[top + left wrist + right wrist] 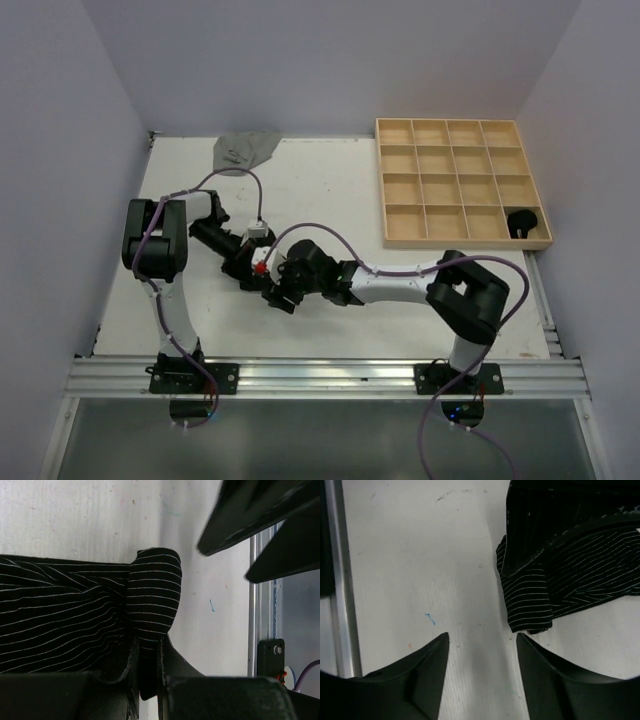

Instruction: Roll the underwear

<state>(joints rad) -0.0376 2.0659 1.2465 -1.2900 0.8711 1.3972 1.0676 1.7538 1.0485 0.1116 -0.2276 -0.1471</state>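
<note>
Cloth fills the narrow gap between our left gripper's (149, 662) 2 dark fingers. They are clamped on the rounded, folded end of the black pinstriped briefs (75, 615), a soft knit with thin white lines that bunches into creases behind the fold. The rest of that garment lies spread on the matte white table (75, 520). Our right gripper (482, 640) stands parted, its 2 tapering black fingers holding nothing, with bare tabletop between them. The striped hem lies just beyond one fingertip, apart from it. Seen from above, both grippers meet near the table's middle, a little to the left. At the far edge a plain grey pair (245, 150) lies crumpled. On the far right sits the pale wooden grid tray (381, 185), 4 by 4 square compartments, with a black bundle (522, 222) at its near right corner.
</note>
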